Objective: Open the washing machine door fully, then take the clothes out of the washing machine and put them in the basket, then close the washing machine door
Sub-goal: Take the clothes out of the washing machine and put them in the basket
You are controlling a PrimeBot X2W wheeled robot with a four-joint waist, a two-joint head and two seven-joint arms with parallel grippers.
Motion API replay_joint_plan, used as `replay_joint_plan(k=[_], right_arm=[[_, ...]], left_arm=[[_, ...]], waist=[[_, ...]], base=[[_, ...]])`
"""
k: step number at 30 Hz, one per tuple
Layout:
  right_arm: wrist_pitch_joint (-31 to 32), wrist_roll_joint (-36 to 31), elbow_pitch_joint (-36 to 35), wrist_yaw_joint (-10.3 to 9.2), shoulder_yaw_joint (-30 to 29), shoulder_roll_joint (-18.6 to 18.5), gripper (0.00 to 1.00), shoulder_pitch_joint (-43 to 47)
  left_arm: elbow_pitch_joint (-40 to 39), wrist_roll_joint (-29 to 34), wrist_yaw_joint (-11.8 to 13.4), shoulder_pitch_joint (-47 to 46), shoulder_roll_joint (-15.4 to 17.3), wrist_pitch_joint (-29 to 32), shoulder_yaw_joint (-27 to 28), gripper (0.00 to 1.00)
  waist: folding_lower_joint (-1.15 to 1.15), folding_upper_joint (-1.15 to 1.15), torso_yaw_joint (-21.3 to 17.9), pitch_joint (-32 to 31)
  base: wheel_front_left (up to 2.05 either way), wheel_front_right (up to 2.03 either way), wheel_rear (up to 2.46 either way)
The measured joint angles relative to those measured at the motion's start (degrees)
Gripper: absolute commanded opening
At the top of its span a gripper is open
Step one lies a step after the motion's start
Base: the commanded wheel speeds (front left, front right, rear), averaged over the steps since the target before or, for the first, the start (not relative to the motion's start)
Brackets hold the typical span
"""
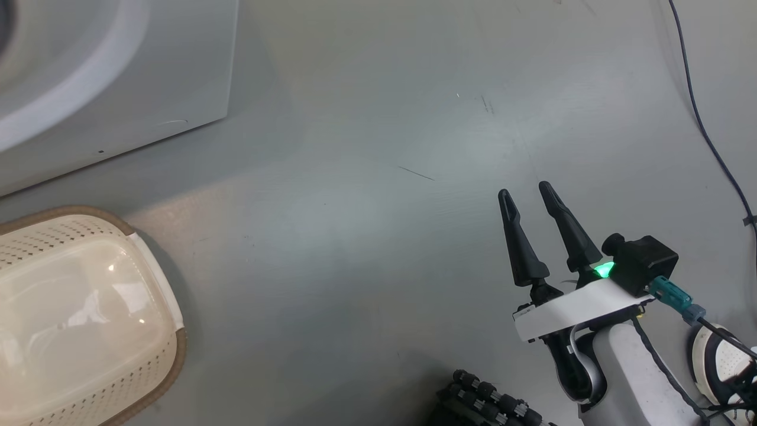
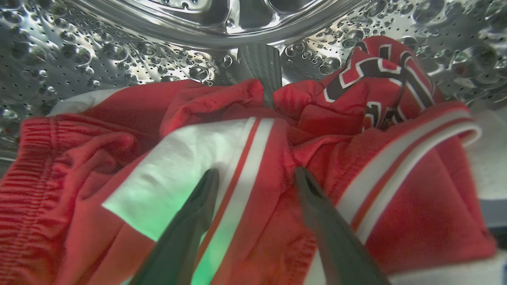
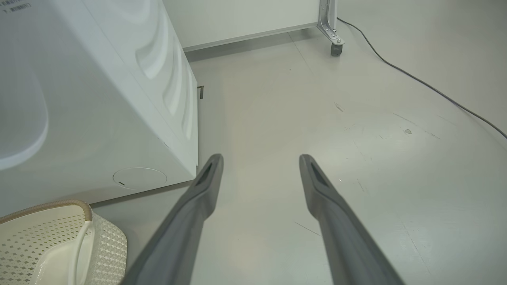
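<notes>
Left wrist view: the left pincer (image 2: 256,173) is spread wide and empty, tips at the clothes (image 2: 277,130) heaped in the drum (image 2: 119,51). A shallow pinch could snag one fold and spill a garment short of the basket (image 1: 71,234) on the floor (image 1: 378,236) beside the machine (image 1: 148,71). Right pincer (image 1: 524,189) is spread too.

Lettering on clothes (image 2: 376,75): folding over itself, reading as no word.
Print on washing machine (image 3: 79,99): blurring, illegible.
</notes>
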Motion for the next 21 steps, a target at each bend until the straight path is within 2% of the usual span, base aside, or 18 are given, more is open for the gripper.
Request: replay_joint_plan(k=[11,12,13,14,21], right_arm=[[-0.07,-0.34,-0.2,0.11,-0.14,0.16,1.0,-0.66],[-0.07,-0.36,-0.2,0.35,-0.23,0.16,1.0,-0.77],[-0.07,-0.49,-0.21,0.38,-0.32,0.18,1.0,-0.9],[-0.07,-0.64,-0.21,0.38,-0.43,0.19,1.0,-0.99],[-0.07,-0.76,-0.16,0.38,-1.14,0.23,1.0,-1.12]], left_arm=[[3.87,0.3,0.01,-3.75,-0.08,1.1,-0.31,1.0],[4.08,0.3,0.01,-3.93,-0.1,1.1,-0.32,0.97],[4.23,0.3,0.01,-4.02,-0.16,1.1,-0.45,0.15],[4.32,0.3,0.01,-4.08,-0.29,1.09,-0.58,0.0],[5.98,0.3,-0.05,-4.51,-1.03,-0.2,-1.21,0.0]], waist=[[0.0,0.0,-0.49,0.73],[0.0,0.0,-0.53,0.78],[0.0,0.0,-0.57,0.82],[0.0,0.0,-0.59,0.84],[0.0,0.0,-0.45,0.59]], base=[[0.0,0.0,0.0],[0.0,0.0,0.0],[0.0,0.0,0.0],[0.0,0.0,0.0],[0.0,0.0,0.0]])
